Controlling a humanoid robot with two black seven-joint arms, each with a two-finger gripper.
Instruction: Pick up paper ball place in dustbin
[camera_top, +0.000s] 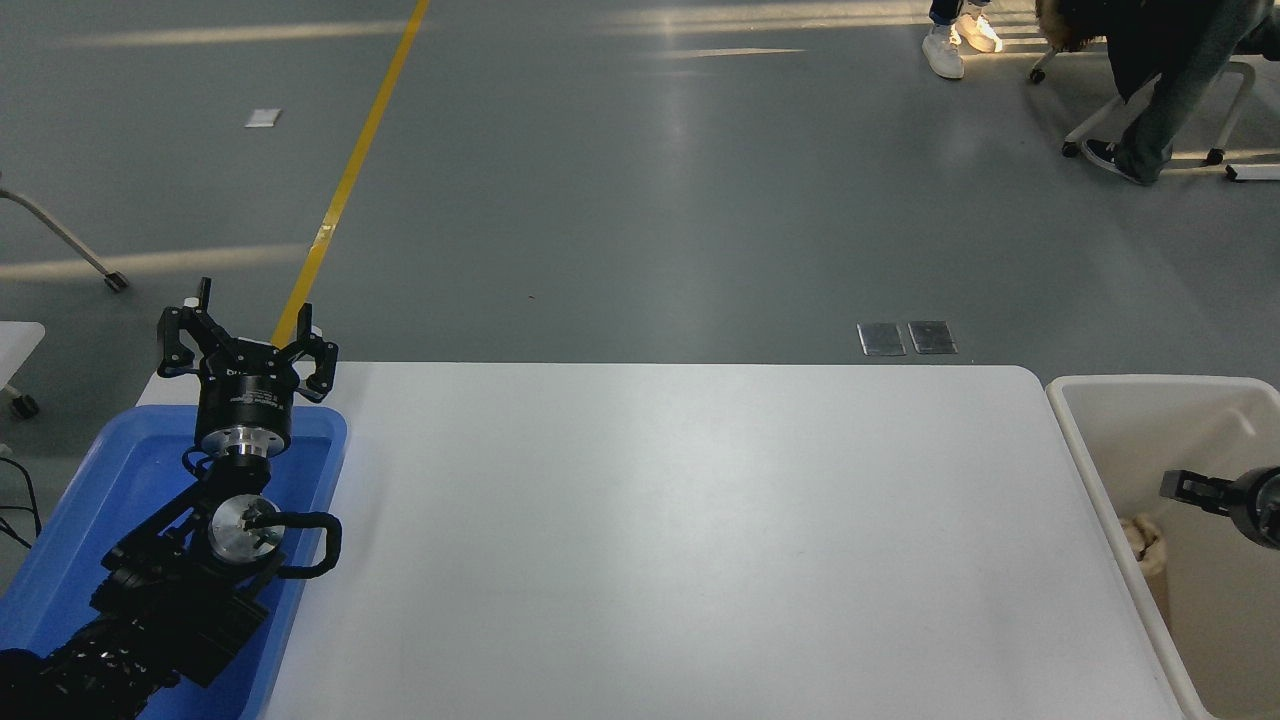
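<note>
The tan paper ball lies inside the cream-white dustbin, low against its left wall. My right gripper comes in from the right edge and hangs over the dustbin, above and to the right of the ball. It is open and holds nothing. My left gripper is parked at the lower left above the blue tray, fingers spread and empty.
A shallow blue tray sits at the white table's left end under the left arm. The dustbin stands just off the table's right edge. People's legs and chairs are on the floor at the far top right.
</note>
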